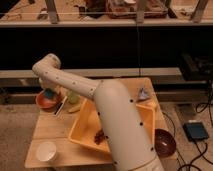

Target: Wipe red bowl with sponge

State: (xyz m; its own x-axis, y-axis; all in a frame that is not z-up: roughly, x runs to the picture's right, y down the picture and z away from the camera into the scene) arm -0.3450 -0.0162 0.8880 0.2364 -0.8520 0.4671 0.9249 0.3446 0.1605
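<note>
The red bowl (44, 101) sits at the table's back left corner. Above it is the teal sponge (50, 93), held in my gripper. My white arm rises from the bottom of the view, bends at an elbow above the bowl and drops straight down. My gripper (49, 89) is at the sponge, shut on it, with its tip above the bowl's rim. The arm's wrist hides part of the bowl's far side.
A light green round object (74, 98) and a dark utensil (61, 106) lie just right of the bowl. A large yellow tray (82, 131) fills the table's middle. A white cup (46, 151) stands front left, a maroon bowl (164, 142) front right.
</note>
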